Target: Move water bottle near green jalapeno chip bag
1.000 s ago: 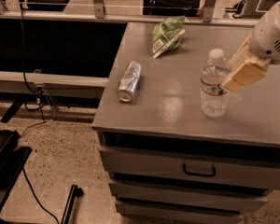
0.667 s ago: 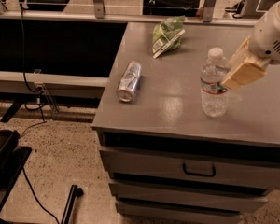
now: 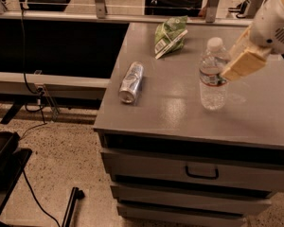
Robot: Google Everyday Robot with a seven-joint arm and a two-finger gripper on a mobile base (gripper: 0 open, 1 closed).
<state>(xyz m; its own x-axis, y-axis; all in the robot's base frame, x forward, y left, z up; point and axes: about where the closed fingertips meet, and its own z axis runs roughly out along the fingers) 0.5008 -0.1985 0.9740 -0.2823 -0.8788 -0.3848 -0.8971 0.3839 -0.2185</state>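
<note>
The water bottle [image 3: 211,79] is held upright just above the right part of the grey cabinet top [image 3: 170,110]; it is clear and ribbed, with a white cap and a dark label band. My gripper [image 3: 237,66] comes in from the upper right and sits against the bottle's right side at label height. The green jalapeno chip bag [image 3: 169,36] lies at the far edge of the top, well behind and left of the bottle.
A silver drink can [image 3: 131,82] lies on its side near the top's left edge. Drawers with a dark handle [image 3: 201,173] are below the front edge. A railing runs behind the cabinet. Cables and a dark base lie on the floor at left.
</note>
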